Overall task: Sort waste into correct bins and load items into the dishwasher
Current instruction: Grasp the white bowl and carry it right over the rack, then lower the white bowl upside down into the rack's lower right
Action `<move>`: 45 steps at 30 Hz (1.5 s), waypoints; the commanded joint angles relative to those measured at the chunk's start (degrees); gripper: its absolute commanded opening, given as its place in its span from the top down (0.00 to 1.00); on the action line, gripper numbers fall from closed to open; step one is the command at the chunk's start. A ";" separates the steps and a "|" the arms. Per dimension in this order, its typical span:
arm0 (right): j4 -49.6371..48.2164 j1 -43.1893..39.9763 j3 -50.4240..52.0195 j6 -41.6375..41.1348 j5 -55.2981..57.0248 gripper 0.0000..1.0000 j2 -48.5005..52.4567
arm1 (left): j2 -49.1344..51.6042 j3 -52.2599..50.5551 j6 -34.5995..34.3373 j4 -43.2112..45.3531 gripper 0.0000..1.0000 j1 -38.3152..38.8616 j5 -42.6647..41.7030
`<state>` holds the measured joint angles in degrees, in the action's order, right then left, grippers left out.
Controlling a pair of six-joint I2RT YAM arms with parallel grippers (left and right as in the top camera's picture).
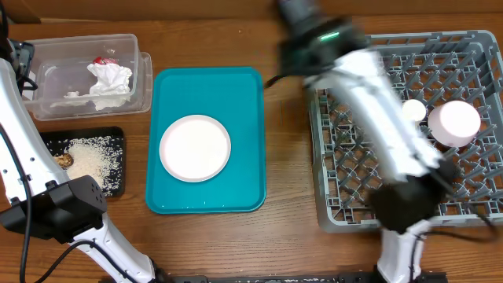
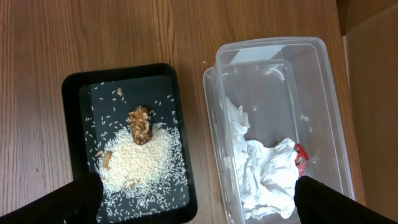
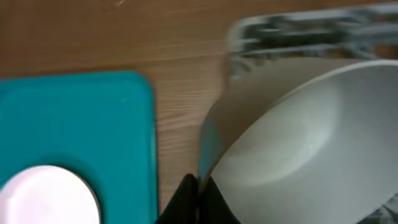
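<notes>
R gripper (image 3: 198,194) pinches white bowl (image 3: 298,146) rim; bowl tilted, mouth toward cam. L gripper (image 2: 202,202) fingers spread.

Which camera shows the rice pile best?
The left wrist view: the rice sits large and sharp in its black tray. Overhead shows it small, near the left edge. The right wrist view misses it.

The left arm (image 1: 20,134) runs down the frame's left edge, and the fingertips (image 2: 74,200) of its left gripper (image 2: 199,202) are spread wide at the bottom corners of the left wrist view. The blurred right arm (image 1: 385,126) reaches from lower right to top centre. Its right gripper (image 3: 191,198) pinches a white bowl (image 3: 298,143) by the rim.
</notes>
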<state>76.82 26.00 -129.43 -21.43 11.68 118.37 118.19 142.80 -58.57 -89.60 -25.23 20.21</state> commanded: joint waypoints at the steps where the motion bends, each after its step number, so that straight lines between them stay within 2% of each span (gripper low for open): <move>1: 4.76 -13.27 -2.27 -1.53 -13.33 0.96 -9.22 | 0.26 -0.22 -0.59 -0.04 0.00 0.13 1.11; 4: 10.91 -23.23 -2.27 -1.27 -19.87 0.96 -12.41 | 0.28 -0.22 -0.59 -0.04 0.00 0.13 1.14; 8: 19.37 -33.86 -2.19 -0.37 -20.81 0.96 -15.61 | 0.28 -0.22 -0.59 -0.04 0.00 0.13 1.11; 16: 19.74 -43.12 7.85 8.70 -30.82 0.96 -26.99 | 0.28 -0.22 -0.59 -0.07 0.00 0.13 1.11; 20: 15.74 -44.68 17.57 14.69 -39.85 0.96 -33.05 | 0.28 -0.22 -0.59 -0.04 0.00 0.13 1.14; 24: 7.72 -45.62 29.92 18.62 -51.30 0.96 -37.64 | 0.28 -0.22 -0.59 -0.04 0.00 0.13 1.14; 28: -4.44 -48.06 43.54 18.86 -64.32 0.96 -38.86 | 0.26 -0.22 -0.59 -0.04 0.00 0.13 1.11; 32: -12.24 -52.13 53.81 18.21 -73.37 0.96 -38.38 | 0.28 -0.22 -0.59 -0.04 0.00 0.13 1.11; 34: -14.58 -56.70 60.22 18.60 -75.95 0.96 -38.21 | 0.26 -0.22 -0.59 -0.04 0.00 0.13 1.11; 40: -16.63 -65.77 69.94 26.84 -83.49 0.96 -38.21 | 0.26 -0.22 -0.59 -0.04 0.00 0.13 1.14; 45: -17.00 -70.01 72.13 29.55 -83.97 0.96 -38.21 | 0.26 -0.22 -0.59 -0.04 0.00 0.13 1.11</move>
<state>60.55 -42.06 -58.08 3.66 -67.72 80.75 118.19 142.80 -58.57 -89.60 -25.23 20.21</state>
